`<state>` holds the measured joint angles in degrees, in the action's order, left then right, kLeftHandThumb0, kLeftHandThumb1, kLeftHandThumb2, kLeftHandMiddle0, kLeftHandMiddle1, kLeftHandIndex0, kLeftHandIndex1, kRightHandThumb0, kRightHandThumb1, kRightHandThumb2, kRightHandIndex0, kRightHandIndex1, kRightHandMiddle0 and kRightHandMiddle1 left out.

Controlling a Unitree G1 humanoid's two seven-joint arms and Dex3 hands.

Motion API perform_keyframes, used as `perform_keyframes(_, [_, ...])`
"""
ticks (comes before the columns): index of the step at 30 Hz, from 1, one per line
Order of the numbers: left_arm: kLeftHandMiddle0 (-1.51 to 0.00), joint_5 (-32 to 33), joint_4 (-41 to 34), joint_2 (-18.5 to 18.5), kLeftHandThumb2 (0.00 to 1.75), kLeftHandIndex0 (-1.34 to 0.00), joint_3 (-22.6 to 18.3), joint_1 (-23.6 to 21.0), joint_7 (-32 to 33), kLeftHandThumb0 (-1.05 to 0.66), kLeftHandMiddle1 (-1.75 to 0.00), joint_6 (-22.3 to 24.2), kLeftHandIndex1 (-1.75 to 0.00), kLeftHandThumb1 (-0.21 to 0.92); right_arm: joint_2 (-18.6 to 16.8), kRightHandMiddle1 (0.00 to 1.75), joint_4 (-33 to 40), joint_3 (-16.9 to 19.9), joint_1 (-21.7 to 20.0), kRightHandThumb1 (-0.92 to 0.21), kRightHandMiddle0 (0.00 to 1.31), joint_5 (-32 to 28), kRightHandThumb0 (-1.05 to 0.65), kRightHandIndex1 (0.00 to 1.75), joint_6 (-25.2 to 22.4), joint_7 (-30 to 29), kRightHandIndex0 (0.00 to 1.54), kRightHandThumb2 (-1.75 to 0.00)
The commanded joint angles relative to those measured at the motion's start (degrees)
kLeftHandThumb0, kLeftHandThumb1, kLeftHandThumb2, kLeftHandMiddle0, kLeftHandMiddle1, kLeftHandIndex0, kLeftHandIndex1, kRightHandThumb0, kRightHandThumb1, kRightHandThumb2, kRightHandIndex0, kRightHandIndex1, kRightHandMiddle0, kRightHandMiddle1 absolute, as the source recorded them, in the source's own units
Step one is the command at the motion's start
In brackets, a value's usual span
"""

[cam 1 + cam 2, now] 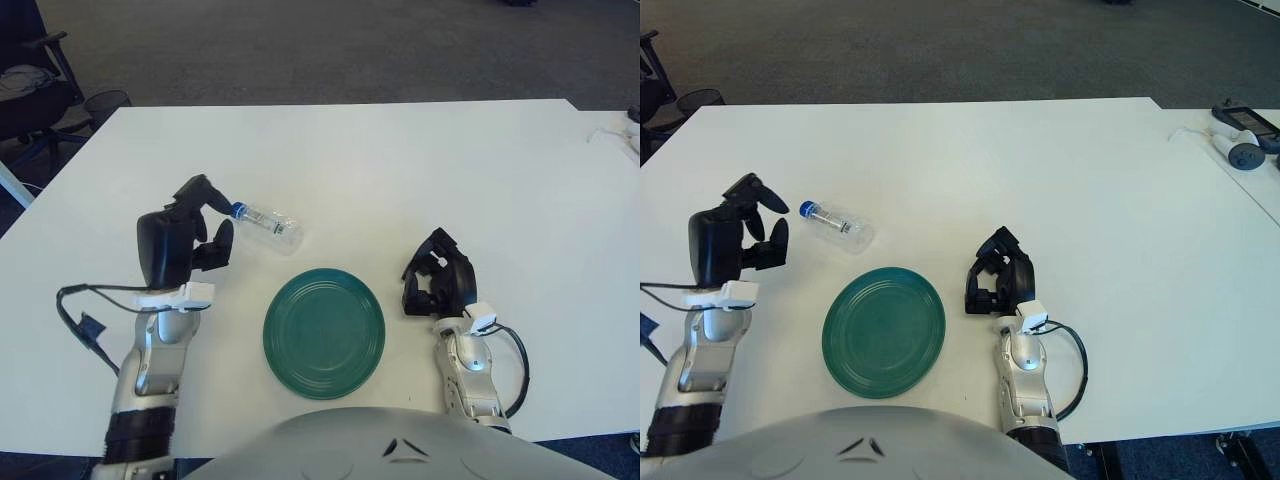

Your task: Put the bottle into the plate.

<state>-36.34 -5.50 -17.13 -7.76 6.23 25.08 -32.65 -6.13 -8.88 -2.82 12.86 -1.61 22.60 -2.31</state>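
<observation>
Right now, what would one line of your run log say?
left hand: closed, beside cap end of bottle, no grasp | bottle: lying on table, outside green plate | right hand: idle right of plate

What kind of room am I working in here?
Probably an office or lab: a large white table on grey carpet, an office chair at the left, and handheld controllers on a neighbouring table at the right.
</observation>
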Motion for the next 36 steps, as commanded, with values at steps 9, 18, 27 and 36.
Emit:
perform_keyframes(9, [-0.08,-8.92,2.49,-15.12,0.62,-0.05,4.93,-2.65,-10.33,-0.84,-0.98,-3.77,-1.3,0.7,-1.17,1.75,-6.35,0.14,2.18,0.06,0.66,-0.82,0.0,1.58,-4.42,-0.08,0.95,-1.69])
perform_keyframes(18, [0.0,-17.63,4.33,-21.86,0.27,0.0,9.64,-6.62,-12.81,-1.03,-0.11,-3.44,-0.43,0.91,-1.04,1.75,-7.19,0.19,1.64,0.03,0.64,-1.19,0.0,1.6,-4.08,0.59,0.93,-1.66])
perform_keyframes(27, [0.0,-15.73,6.37,-27.3,0.2,0.0,13.74,-10.14,-19.69,-1.05,0.0,-6.05,-0.01,0.91,-1.1,1.75,-8.05,0.36,1.3,0.02,0.63,-1.28,0.0,1.6,-3.21,1.01,0.92,-1.65])
perform_keyframes(36, [0.0,-9.86,11.17,-28.57,0.17,0.0,16.67,-15.05,-25.82,-1.05,0.0,-8.64,0.0,0.88,-1.19,1.75,-8.71,0.35,0.84,0.02,0.63,-0.72,0.0,1.59,-3.4,0.4,0.92,-1.65])
